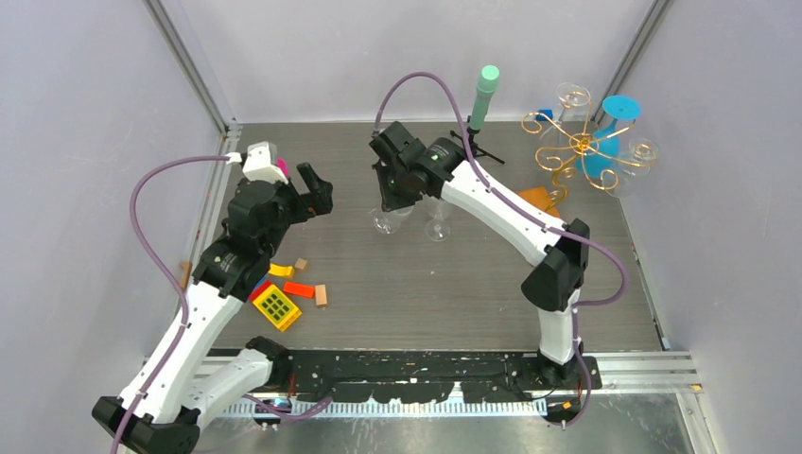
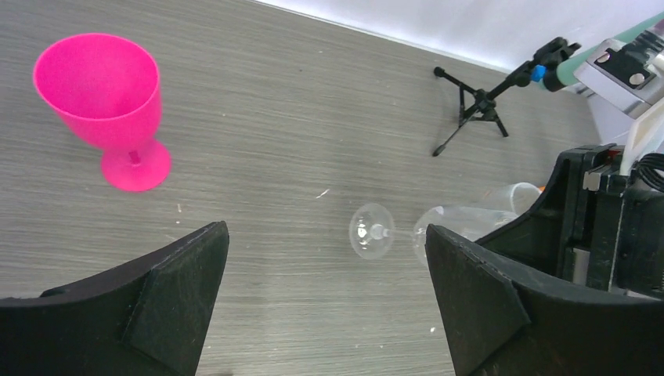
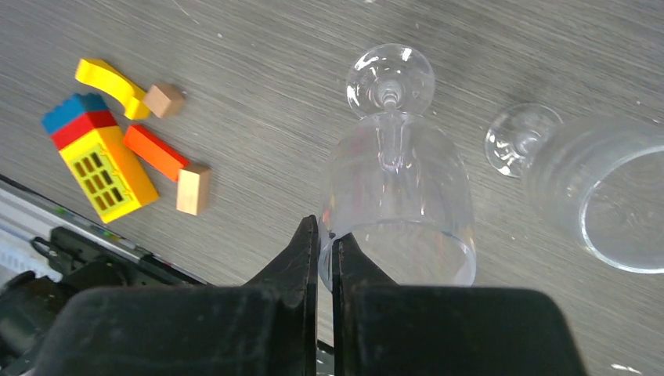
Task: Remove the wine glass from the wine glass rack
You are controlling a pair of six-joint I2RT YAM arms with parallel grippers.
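While the left fingers [image 2: 180,290] hang wide open and empty by the pink goblet [image 2: 102,86], the right fingers [image 3: 305,266] pinch the rim of the wine glass [image 3: 399,196] over the middle of the bench [image 1: 473,293], well apart from the wine glass rack [image 1: 579,144] in the back right corner; setting down seems in hand, needing a gentle release.

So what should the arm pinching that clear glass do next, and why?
Probably lower it until its foot rests flat on the table. The right gripper is shut on the rim of the clear wine glass, well away from the wine glass rack, foot toward the table beside a second clear glass. Whether the foot touches I cannot tell, so letting go now looks risky.
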